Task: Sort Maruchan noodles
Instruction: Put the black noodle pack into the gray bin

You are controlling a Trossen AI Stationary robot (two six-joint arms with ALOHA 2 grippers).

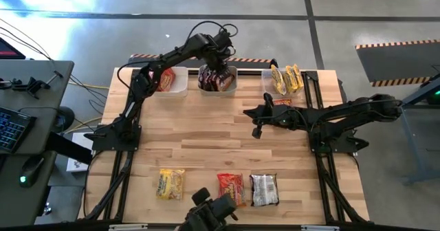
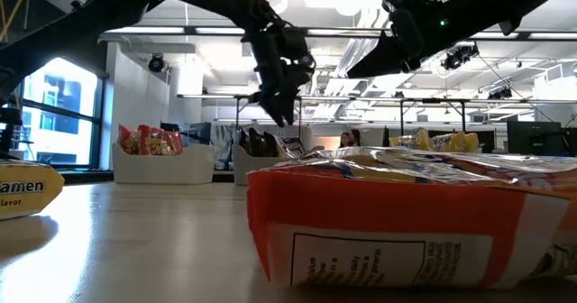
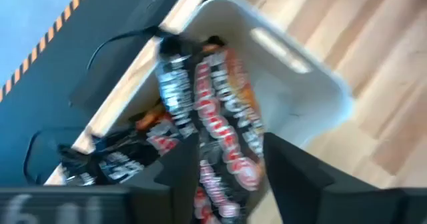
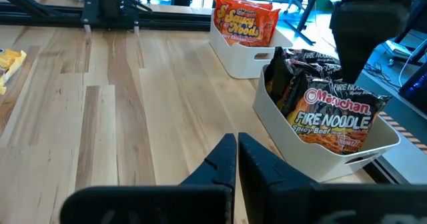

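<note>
Three pale bins stand along the far edge. The left bin (image 1: 170,81) holds red-orange packets (image 4: 243,21). The middle bin (image 1: 232,71) holds silver-and-dark packets (image 4: 333,114) standing on edge. The right bin (image 1: 268,76) holds yellow packets (image 1: 287,78). My left gripper (image 3: 233,177) is open and points down over the middle bin (image 3: 293,64), with a dark packet (image 3: 223,127) showing between its fingers. My right gripper (image 4: 237,147) is shut on nothing and hovers over the table's middle right (image 1: 256,121). My left gripper (image 2: 284,114) hangs above the middle bin, a finger on either side of an upright dark packet (image 3: 230,157). Whether the fingers touch that packet I cannot tell.
A yellow packet (image 1: 170,183), a red-orange packet (image 1: 231,188) and a silver packet (image 1: 264,190) lie flat near the near edge. Another red-orange packet (image 1: 282,102) lies under my right arm. Bare wood spreads across the table's middle (image 1: 199,128).
</note>
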